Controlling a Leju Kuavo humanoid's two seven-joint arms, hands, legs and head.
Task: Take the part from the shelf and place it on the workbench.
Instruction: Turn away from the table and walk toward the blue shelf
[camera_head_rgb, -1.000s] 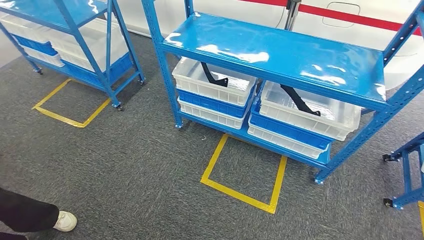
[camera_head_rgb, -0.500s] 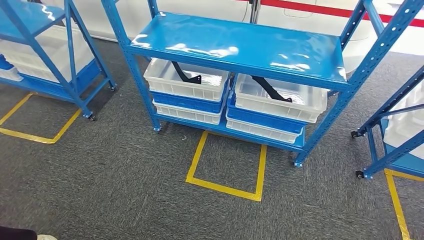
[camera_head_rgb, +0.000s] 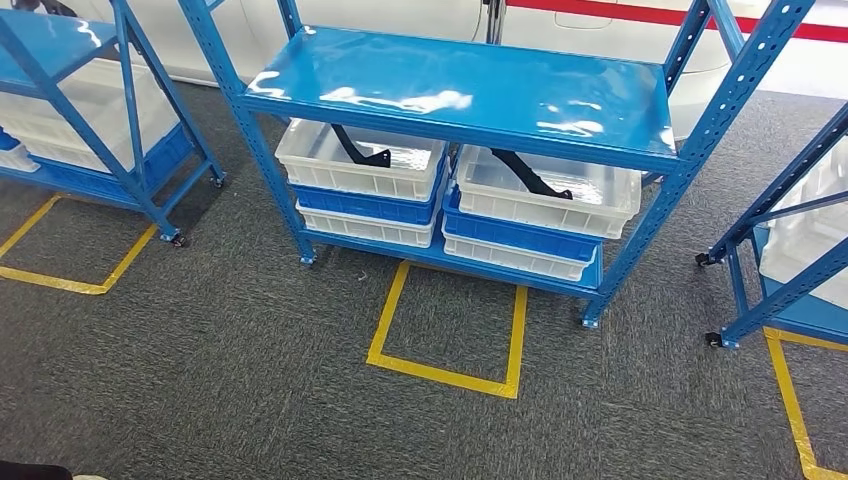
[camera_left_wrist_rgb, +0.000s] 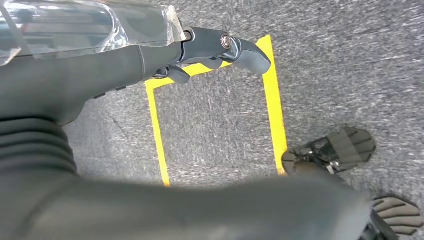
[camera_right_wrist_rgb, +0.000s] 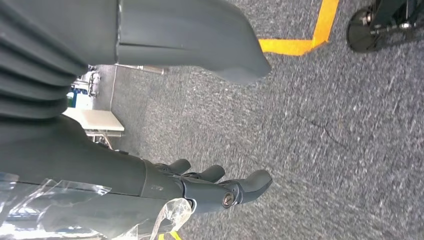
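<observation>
Parts (camera_head_rgb: 362, 150) lie half hidden under blue shelf (camera_head_rgb: 470, 90).

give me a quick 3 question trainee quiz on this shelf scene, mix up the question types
1. True or false: each top white bin on the middle shelf unit holds a black part.
2. Multiple choice: the yellow tape square on the carpet lies (A) under the left shelf unit, (B) in front of the middle shelf unit, (C) on top of a bin.
3. Fill in: the left hand and right hand hang over the carpet, and both hold ____.

Key: 1 true, one part in the left bin and another part in the right bin; 2 B; 3 nothing.
</observation>
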